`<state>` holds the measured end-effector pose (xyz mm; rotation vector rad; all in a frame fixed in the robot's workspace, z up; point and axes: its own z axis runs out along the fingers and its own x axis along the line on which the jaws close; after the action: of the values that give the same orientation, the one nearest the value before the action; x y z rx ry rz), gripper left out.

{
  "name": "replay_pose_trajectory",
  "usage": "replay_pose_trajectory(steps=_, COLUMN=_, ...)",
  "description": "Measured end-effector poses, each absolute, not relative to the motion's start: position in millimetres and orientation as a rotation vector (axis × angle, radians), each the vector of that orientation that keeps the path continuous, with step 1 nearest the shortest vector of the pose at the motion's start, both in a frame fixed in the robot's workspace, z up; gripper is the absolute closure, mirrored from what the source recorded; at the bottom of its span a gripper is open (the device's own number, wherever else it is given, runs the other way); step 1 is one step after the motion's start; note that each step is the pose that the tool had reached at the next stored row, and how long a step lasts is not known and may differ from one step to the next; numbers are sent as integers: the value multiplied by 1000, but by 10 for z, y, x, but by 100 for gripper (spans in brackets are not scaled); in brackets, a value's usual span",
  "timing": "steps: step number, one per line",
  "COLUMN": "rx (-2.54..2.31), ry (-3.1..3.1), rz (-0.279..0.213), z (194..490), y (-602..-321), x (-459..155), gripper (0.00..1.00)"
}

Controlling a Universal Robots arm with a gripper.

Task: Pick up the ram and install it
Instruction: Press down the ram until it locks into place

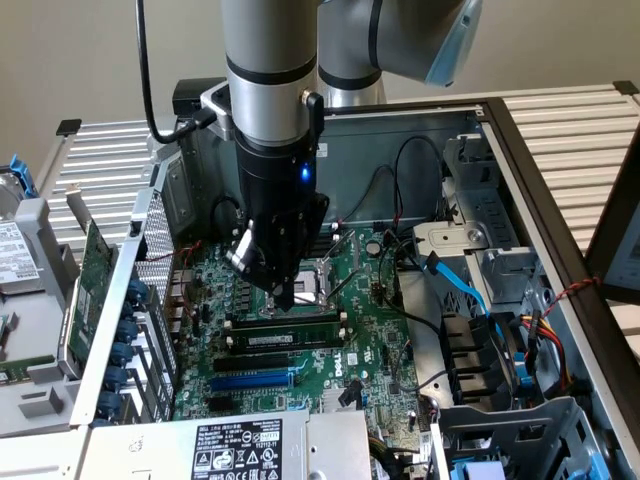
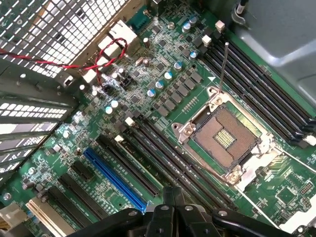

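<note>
My gripper (image 1: 284, 297) is clenched, fingertips together w/ nothing seen between them, tips down just above the motherboard (image 1: 370, 335) inside the open PC case (image 1: 520, 160). The ram (image 1: 288, 325) lies just below the fingertips in the exterior view: long narrow green stick w/ white label, sitting along one of the black slots beside the CPU socket (image 1: 318, 282); it appears seated or at least resting in the slot, but I can't confirm latches are home. In the wrist view I see my gripper (image 2: 170, 205) over rows of long black slots (image 2: 163, 153) and a blue slot (image 2: 116, 180), w/ the bare CPU socket (image 2: 224, 136) near; the stick itself I can't pick out there. Handling judgement: ram is light, stiff, thin, and fragile at chips and edge contacts; label face likely slick. Best taken by the long edges or short ends, not across chips; pressing should go on the top edge, evenly, straight down. Risk: tilt under uneven load, or tips slipping onto nearby capacitors. A larger green expansion card (image 1: 92, 280) stands outside the case at the exterior view's left; not the task item.
</note>
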<state>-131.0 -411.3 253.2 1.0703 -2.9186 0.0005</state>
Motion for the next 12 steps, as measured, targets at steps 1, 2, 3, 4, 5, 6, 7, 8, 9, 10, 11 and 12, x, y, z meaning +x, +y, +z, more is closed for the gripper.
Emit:
replay_pose_trajectory(steps=1, rx=1051, ry=-2926, rz=0, z=2532, y=-4113, x=-1310, gripper=89)
replay_pose_trajectory(steps=2, rx=1033, ry=-2932, rz=0, z=2532, y=-4113, x=-1310, gripper=89)
replay_pose_trajectory(steps=3, rx=1015, ry=-2939, rz=0, z=2532, y=-4113, x=-1310, gripper=89)
replay_pose_trajectory(steps=4, rx=999, ry=-2945, rz=1, z=2532, y=-4113, x=-1310, gripper=89)
replay_pose_trajectory(steps=5, rx=985, ry=-2951, rz=3, z=2531, y=-4114, x=-1310, gripper=89)
replay_pose_trajectory(steps=6, rx=972, ry=-2957, rz=6, z=2531, y=-4114, x=-1310, gripper=89)
replay_pose_trajectory(steps=7, rx=959, ry=-2963, rz=9, z=2532, y=-4114, x=-1311, gripper=89)
replay_pose_trajectory(steps=8, rx=947, ry=-2969, rz=13, z=2532, y=-4114, x=-1310, gripper=89)
replay_pose_trajectory(steps=9, rx=933, ry=-2975, rz=16, z=2532, y=-4114, x=-1310, gripper=89)
replay_pose_trajectory(steps=10, rx=920, ry=-2981, rz=20, z=2532, y=-4113, x=-1310, gripper=89)
replay_pose_trajectory(steps=11, rx=907, ry=-2987, rz=23, z=2532, y=-4114, x=-1310, gripper=89)
replay_pose_trajectory(steps=12, rx=894, ry=-2992, rz=25, z=2532, y=-4114, x=-1310, gripper=89)
